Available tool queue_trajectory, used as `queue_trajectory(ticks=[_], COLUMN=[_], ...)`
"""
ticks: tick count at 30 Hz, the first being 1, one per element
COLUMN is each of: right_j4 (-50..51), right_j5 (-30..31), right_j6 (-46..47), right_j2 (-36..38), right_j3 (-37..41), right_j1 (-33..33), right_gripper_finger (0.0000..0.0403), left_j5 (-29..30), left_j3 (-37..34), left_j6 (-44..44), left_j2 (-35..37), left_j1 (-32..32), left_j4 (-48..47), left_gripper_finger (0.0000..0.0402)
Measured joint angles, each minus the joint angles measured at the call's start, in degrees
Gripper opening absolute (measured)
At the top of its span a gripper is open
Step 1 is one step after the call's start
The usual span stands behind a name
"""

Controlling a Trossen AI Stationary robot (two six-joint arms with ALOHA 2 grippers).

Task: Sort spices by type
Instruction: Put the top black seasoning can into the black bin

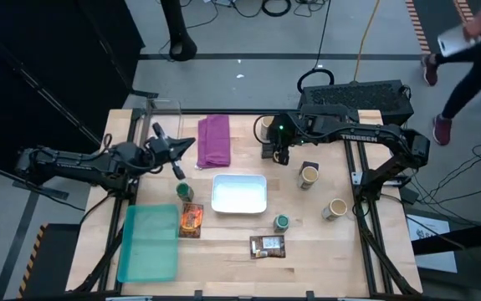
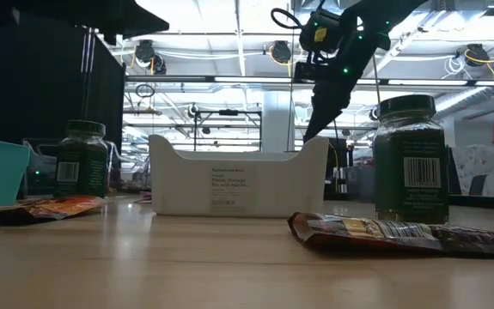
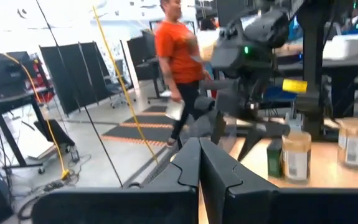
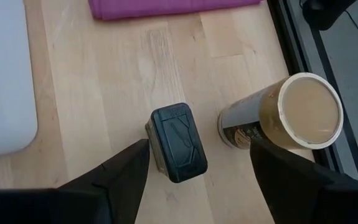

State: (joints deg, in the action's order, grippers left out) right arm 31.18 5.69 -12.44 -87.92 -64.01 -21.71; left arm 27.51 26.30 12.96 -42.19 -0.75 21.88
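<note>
The wooden table (image 1: 324,242) carries jars, packets, a white tray (image 1: 239,193). Left gripper (image 1: 181,147) is clenched, right gripper (image 1: 278,155) released. A person (image 3: 177,59) walks behind.

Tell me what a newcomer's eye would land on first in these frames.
Probably the right gripper, its fingers open, poised above a black-lidded jar and a tan-lidded round jar near the table's back edge. Next, the white rectangular tray at the table's centre, with the folded purple cloth behind it and a green-lidded jar in front.
</note>
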Motion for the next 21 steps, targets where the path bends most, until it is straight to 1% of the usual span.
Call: queue_trajectory(ticks=[4,15,21], right_j4=[0.08,0.28,-0.33], right_j5=[0.02,0.35,0.33], right_j6=[0.81,0.82,0.15], right_j2=[0.0,0.0,0.02], right_j3=[0.0,0.0,0.0], right_j1=[0.06,0.04,0.04], right_gripper_finger=[0.0263,0.0263,0.0263], left_j5=[0.01,0.0,0.0], left_j3=[0.0,0.0,0.0], left_j6=[1.63,2.4,-0.32], left_j2=[0.02,0.0,0.0], left_j1=[0.0,0.0,0.0], left_j4=[2.14,1.63,0.86], left_gripper_finger=[0.0006,0.0006,0.0006])
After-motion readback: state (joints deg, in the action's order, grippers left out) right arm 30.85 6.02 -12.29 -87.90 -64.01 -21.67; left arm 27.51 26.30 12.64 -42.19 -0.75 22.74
